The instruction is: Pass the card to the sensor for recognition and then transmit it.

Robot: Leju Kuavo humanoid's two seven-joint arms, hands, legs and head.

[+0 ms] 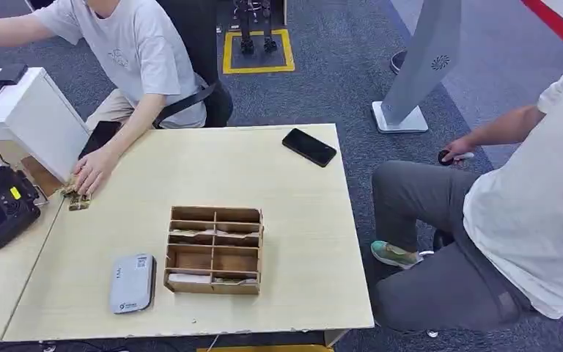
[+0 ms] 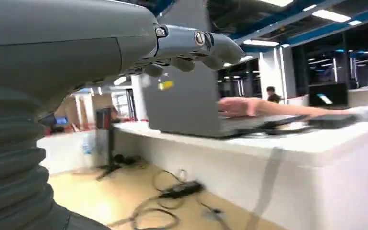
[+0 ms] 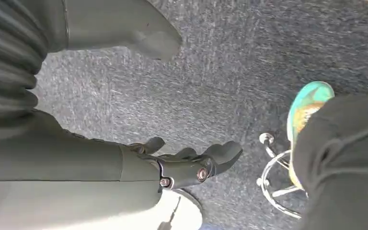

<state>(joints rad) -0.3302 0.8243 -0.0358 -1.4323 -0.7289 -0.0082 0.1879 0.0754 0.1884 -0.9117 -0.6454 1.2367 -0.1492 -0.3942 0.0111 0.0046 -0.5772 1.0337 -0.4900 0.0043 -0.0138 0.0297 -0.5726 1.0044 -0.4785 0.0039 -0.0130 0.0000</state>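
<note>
While both arms hang off to the sides, the wooden bench [image 1: 293, 220] is seen from the head view with a compartmented wooden card holder [image 1: 215, 249] near its middle and a grey sensor [image 1: 133, 283] lying just beside the holder's left side. Pale cards [image 1: 189, 279] are seen lying in the holder's slots, so the task's thing is judged to be in the holder; whether any card has been read already cannot be told, since this layout fits both a card yet to be lifted and one put back. The left hand [image 2: 191, 45] is seen loosely curled with fingers apart and nothing held; the right hand [image 3: 187, 165] is likewise part open and empty above the carpet. Any reach for a card would call for a fine pinch into a narrow slot. Open bench is left in front of the holder and to its right, up to the near and right edges. A black phone [image 1: 308, 147] lies near the far edge, and a person's hand [image 1: 94, 170] rests at the left edge.
</note>
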